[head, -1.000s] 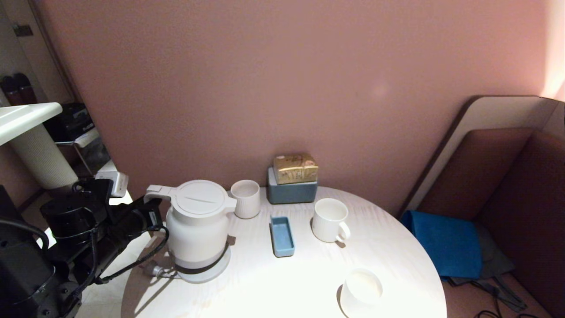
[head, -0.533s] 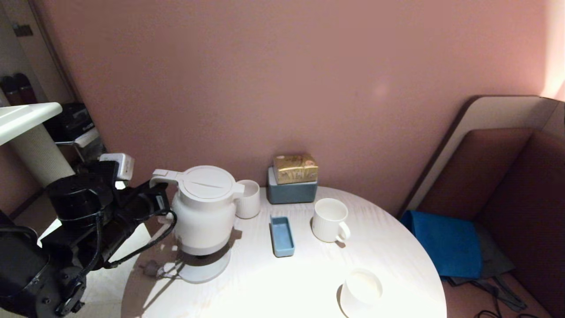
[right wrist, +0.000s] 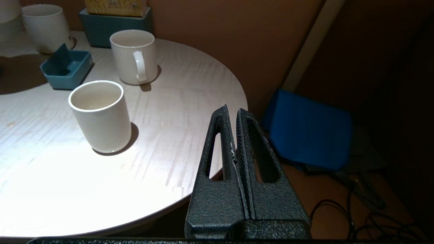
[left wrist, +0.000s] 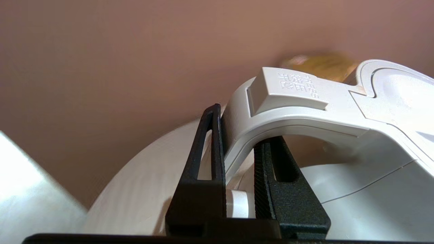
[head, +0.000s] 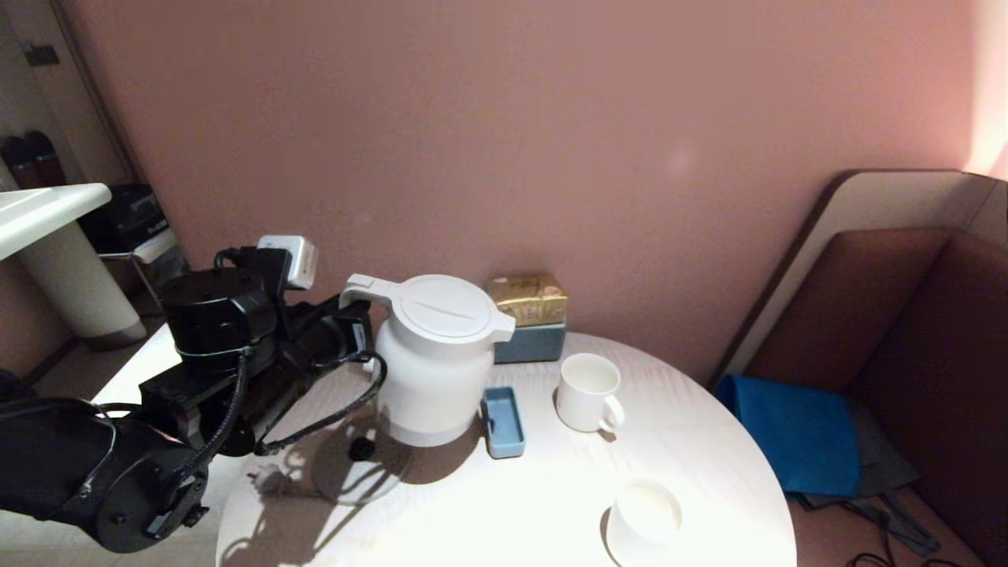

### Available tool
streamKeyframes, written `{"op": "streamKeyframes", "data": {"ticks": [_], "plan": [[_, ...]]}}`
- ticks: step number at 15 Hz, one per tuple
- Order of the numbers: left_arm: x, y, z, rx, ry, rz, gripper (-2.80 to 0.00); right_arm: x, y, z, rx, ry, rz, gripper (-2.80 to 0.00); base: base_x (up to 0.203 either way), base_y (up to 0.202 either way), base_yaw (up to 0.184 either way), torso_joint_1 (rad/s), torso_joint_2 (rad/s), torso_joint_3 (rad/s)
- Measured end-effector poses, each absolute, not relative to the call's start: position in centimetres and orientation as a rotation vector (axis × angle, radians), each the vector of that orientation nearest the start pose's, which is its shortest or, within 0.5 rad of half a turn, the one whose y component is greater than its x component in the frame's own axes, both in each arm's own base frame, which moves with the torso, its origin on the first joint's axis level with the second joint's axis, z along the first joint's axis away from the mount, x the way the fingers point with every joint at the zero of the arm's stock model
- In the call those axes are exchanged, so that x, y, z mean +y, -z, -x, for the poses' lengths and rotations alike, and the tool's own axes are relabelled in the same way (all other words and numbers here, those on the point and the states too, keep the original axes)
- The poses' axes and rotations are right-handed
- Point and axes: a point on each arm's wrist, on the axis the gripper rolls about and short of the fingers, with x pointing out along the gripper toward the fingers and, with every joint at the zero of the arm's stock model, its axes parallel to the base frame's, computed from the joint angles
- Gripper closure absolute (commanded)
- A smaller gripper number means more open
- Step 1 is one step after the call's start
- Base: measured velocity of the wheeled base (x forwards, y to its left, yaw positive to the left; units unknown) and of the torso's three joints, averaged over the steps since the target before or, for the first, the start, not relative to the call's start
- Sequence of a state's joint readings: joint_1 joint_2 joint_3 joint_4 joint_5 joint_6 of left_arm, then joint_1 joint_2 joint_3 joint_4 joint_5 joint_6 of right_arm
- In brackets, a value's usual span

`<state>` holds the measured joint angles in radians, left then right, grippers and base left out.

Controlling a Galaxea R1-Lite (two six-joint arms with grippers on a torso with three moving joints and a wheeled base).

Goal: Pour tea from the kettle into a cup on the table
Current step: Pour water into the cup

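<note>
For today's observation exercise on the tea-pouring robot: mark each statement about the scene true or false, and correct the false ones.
1. The left gripper is clamped on the handle of the kettle. True.
2. The kettle sits on its base. False: it is lifted off, beside the base.
3. The cup with the loop handle stands upright on the table. True.
4. The right gripper holds a cup. False: it is shut on nothing, off the table edge.
5. The blue tray lies between kettle and cup. True.
</note>
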<state>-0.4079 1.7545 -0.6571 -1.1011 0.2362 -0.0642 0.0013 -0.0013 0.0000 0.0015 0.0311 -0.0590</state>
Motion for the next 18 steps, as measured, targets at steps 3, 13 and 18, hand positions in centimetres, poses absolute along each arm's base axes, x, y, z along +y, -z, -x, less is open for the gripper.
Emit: {"op": "streamKeyframes", "data": {"ticks": [3,13,18], "plan": [[-13.6,-17.7,-28.1,0.004,0.182,0.063,0.0,0.1,-7.5,2.3,-0.001,-0.033,0.059,0.0,0.0,0.0,0.0,0.0,0.0,0.0],[-16.3,-16.8,-27.3,0.034,0.265,0.053,0.0,0.1,-7.5,2.3,-0.001,-0.033,0.059,0.0,0.0,0.0,0.0,0.0,0.0,0.0],[-18.5,-17.5,-29.6,0.038,0.242,0.045,0.0,0.1,-7.5,2.3,-0.001,-0.033,0.059,0.0,0.0,0.0,0.0,0.0,0.0,0.0]]}}
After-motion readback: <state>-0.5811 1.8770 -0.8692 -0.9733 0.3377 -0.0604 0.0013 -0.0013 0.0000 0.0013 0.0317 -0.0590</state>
